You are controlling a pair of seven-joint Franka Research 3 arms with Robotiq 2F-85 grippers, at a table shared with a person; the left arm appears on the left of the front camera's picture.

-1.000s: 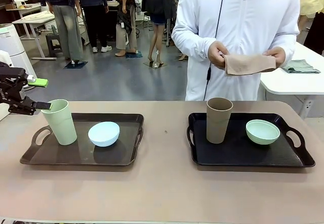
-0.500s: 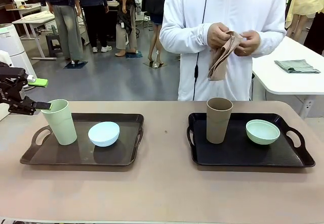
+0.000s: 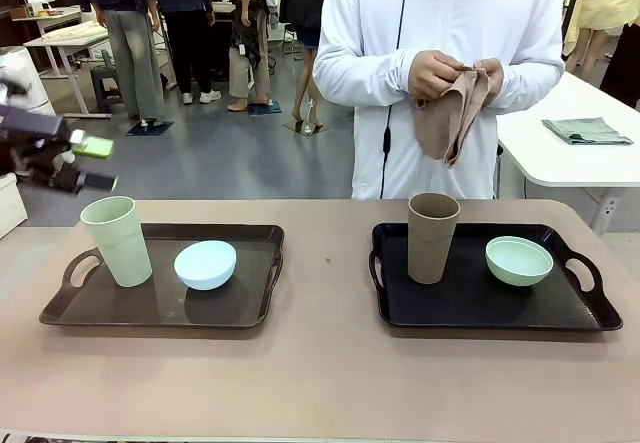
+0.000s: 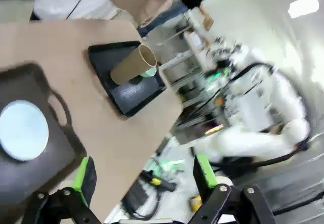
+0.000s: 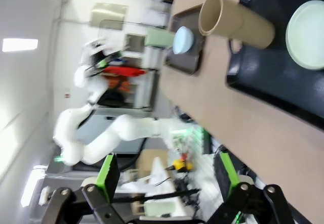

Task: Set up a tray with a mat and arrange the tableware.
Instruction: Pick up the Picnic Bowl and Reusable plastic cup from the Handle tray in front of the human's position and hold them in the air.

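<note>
A pale green cup (image 3: 117,240) and a light blue bowl (image 3: 205,264) stand on the brown left tray (image 3: 160,313). On the black right tray (image 3: 480,313) are a brown cup (image 3: 432,236) and a mint green bowl (image 3: 518,260). Across the table, a person holds a tan mat (image 3: 450,113) hanging from both hands. My left gripper (image 3: 97,163) hovers open and blurred above and left of the green cup; in its wrist view the left gripper (image 4: 144,176) has nothing between its fingers. My right gripper (image 5: 167,176) is open and empty, off the table's side, with the brown cup (image 5: 235,19) and mint bowl (image 5: 306,34) ahead.
A folded grey-green cloth (image 3: 588,130) lies on a white side table at the right. Bare tabletop (image 3: 325,363) runs between the trays and along the near edge. Other people stand far behind.
My left gripper has lifted from beside the green cup's rim to well above it. The person has let the mat hang down from both hands.
</note>
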